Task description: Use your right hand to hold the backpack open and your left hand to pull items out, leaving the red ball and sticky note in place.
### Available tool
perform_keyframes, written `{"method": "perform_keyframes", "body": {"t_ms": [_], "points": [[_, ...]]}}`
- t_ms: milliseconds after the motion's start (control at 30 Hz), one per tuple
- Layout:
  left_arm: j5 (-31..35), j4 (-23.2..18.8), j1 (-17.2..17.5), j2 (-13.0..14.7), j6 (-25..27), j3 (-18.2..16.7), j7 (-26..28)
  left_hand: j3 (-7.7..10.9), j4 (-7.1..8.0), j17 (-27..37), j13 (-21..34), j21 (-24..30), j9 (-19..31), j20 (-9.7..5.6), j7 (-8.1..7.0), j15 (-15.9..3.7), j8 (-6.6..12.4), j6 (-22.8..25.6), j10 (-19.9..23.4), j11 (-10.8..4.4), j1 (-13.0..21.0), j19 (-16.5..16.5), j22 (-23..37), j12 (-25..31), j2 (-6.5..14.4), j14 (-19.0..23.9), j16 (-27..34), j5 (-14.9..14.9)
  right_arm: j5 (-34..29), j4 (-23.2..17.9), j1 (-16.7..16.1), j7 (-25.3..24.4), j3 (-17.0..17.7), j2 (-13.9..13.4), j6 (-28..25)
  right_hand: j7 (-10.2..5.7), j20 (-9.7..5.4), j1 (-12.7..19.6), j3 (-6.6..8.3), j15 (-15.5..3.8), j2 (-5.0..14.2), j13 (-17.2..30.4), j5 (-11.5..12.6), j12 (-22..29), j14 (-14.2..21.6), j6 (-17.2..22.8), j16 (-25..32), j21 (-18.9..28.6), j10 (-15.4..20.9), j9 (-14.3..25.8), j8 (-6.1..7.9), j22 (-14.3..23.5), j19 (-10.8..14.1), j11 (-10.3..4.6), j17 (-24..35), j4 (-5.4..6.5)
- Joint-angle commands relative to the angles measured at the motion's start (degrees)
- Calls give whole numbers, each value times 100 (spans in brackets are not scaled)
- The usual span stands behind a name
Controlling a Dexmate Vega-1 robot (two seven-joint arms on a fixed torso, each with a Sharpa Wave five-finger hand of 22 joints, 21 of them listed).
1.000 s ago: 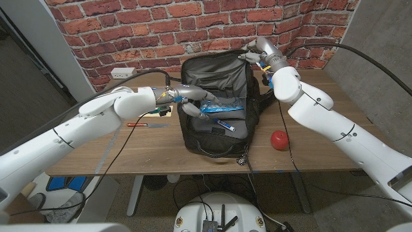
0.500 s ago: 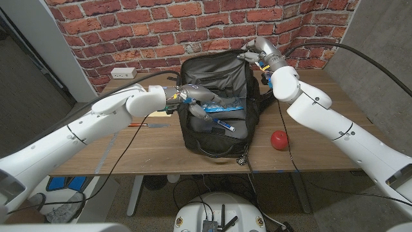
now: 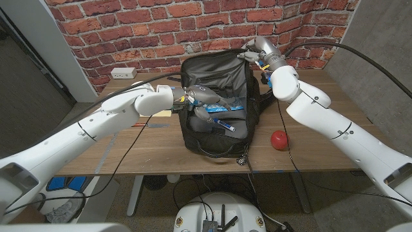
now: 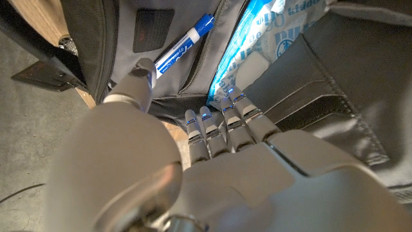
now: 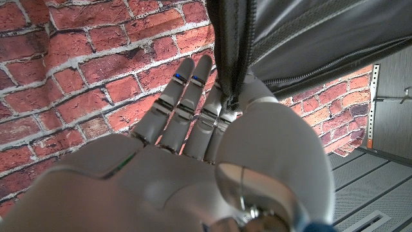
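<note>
The black backpack stands open on the wooden table. My right hand is at the top of its raised flap and pinches the zipper edge between thumb and fingers. My left hand reaches inside the bag with its fingers straight and thumb apart; the fingertips touch the edge of a blue-and-white packet, and nothing is gripped. Beside the thumb, a blue marker lies on the grey inner panel; it also shows lower in the bag. The red ball lies on the table to the bag's right.
A white power strip lies at the table's back left by the brick wall. Cables run along both arms and over the table. A carabiner hangs at the bag's front, near the table's front edge.
My left hand has moved rightward and deeper into the backpack, onto the packet. My right hand stays on the flap's edge.
</note>
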Motion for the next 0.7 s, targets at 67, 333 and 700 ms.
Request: {"method": "perform_keyframes", "body": {"t_ms": [67, 333, 700], "points": [[680, 87, -167, -230, -173, 245, 36, -47, -17, 3, 9, -12, 11, -922, -27, -944, 67, 41, 88, 22, 174, 16, 13, 38, -1, 110, 55, -8, 55, 117, 53, 1, 6, 54, 77, -19, -714, 66, -5, -653, 104, 25, 40, 0, 54, 59, 0, 29, 37, 29, -5, 26, 36, 10, 25, 30], [1010, 192, -153, -353, -208, 319, 186, -89, -6, 4, 9, -1, 12, -922, -21, -960, 95, 94, 162, -33, 299, 53, 15, 51, 9, 179, 66, -10, 77, 159, 53, -27, 18, 82, 97, -21, -713, 62, -8, -648, 105, 30, 45, -6, 52, 72, -19, 40, 41, 31, -15, 26, 35, 12, 27, 33], [1150, 513, -271, -542, -387, 475, 369, -150, 5, 6, 9, 21, 13, -918, -56, -967, 120, 153, 240, -82, 430, 131, 21, 61, 15, 256, 71, -12, 118, 214, 61, -20, 38, 67, 184, -15, -715, 54, -16, -645, 102, 29, 49, -20, 52, 62, -34, 49, 34, 33, -35, 25, 28, 7, 33, 36]]}}
